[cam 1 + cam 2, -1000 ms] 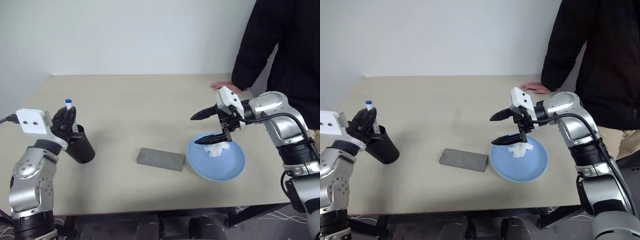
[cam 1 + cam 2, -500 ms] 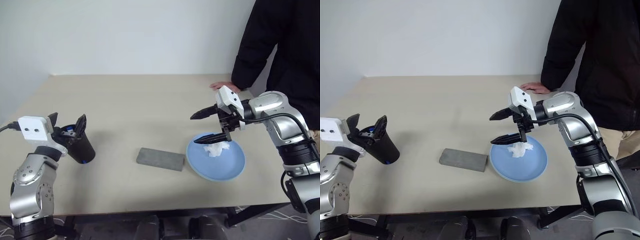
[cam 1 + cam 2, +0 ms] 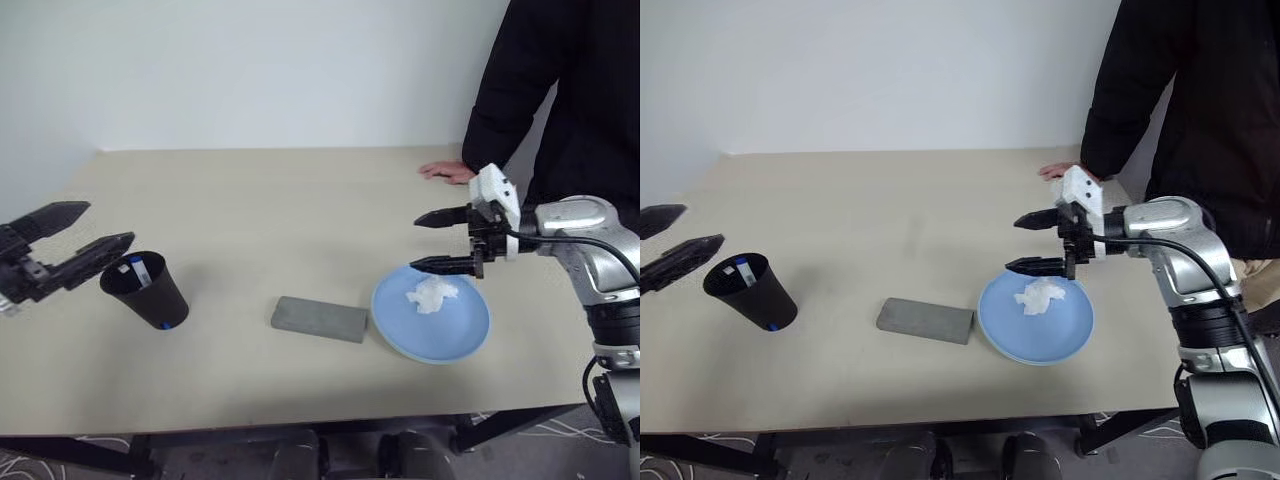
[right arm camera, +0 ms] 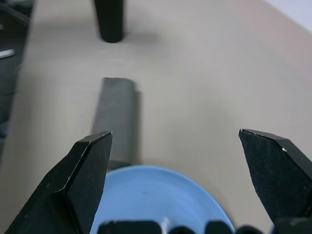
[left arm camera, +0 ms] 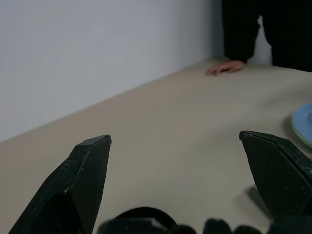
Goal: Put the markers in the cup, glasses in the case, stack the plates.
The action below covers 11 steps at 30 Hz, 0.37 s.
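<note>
The black cup (image 3: 146, 291) stands upright near the table's left side, with a white marker (image 3: 138, 270) bearing a blue label inside it. My left gripper (image 3: 110, 222) hangs open and empty just left of and above the cup's rim. The light blue plate (image 3: 455, 335) lies at the front right with a crumpled white tissue (image 3: 432, 293) on it. My right gripper (image 3: 415, 241) hovers open over the plate's far edge, holding nothing. The grey case (image 3: 320, 318) lies shut between cup and plate, also seen ahead of the right wrist as the case (image 4: 114, 117). The glasses are out of view.
A person in a black top stands at the table's far right corner, one hand (image 3: 450, 172) flat on the tabletop behind my right gripper. The table's front edge runs close below the plate and case.
My left gripper let go of the marker, which now sits in the cup, then opened wide and drew back to the left and up. My right gripper shifted right, off the tissue.
</note>
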### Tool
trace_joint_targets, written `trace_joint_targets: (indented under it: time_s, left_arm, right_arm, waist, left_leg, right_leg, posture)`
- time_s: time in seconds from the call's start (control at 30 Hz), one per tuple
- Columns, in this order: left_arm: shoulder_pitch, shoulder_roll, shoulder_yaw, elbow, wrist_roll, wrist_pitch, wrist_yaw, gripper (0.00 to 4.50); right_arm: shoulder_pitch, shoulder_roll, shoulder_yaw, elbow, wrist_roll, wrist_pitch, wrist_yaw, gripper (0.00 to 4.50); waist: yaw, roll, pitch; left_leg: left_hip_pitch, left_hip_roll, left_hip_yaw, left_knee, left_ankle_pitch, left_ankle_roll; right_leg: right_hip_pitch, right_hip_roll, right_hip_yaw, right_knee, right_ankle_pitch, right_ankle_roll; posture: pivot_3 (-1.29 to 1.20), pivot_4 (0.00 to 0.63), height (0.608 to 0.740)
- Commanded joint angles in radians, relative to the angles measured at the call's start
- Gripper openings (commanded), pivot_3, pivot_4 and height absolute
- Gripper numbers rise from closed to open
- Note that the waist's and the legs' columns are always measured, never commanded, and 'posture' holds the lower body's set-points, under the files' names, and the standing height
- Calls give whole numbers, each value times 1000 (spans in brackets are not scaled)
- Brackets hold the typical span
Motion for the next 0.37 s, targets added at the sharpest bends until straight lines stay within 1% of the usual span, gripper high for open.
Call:
trace_joint_targets:
  time_s: [0.03, 0.1, 0.2, 0.27, 0.37]
  left_arm:
    - [13, 47, 37, 55, 11, -2, -115, 4480]
    - [34, 55, 40, 90, 29, -15, -173, 4480]
    - [108, 35, 37, 69, 48, -15, -241, 4480]
    - [142, 20, 34, 53, 61, -25, -261, 4480]
    - [172, 3, 11, 65, 86, -47, -291, 4480]
  right_arm:
    - [31, -18, -48, -75, 39, 51, -41, 4500]
    - [58, -13, -38, -110, 36, 72, -66, 4500]
    - [110, -23, -47, -161, 61, 103, -78, 4500]
    - [129, -32, -58, -175, 72, 111, -80, 4500]
    - [143, -48, -69, -170, 76, 103, -73, 4500]
  waist:
    - [-1, 0, 0]
    - [-1, 0, 0]
    - [-6, 0, 0]
    - [-7, -1, 0]
    - [-7, -1, 0]
  left_leg:
    - [0, 0, 0, 0, 0, 0]
    - [0, 2, 2, -1, 0, 0]
    - [0, 4, 7, -3, 0, -1]
    - [0, 4, 12, -4, 0, -1]
    - [0, 5, 17, -5, 0, 0]
  right_leg:
    - [0, 0, 0, 0, 0, 0]
    - [-2, 0, 0, 0, 0, 0]
    - [-5, -2, 0, 0, 0, 0]
    - [-7, -4, -1, 0, 0, 0]
    - [-9, -11, -7, 0, 0, 0]
  posture:
    - [0, 0, 697]
    - [0, 0, 697]
    - [0, 0, 697]
    - [0, 0, 697]
    - [0, 0, 697]
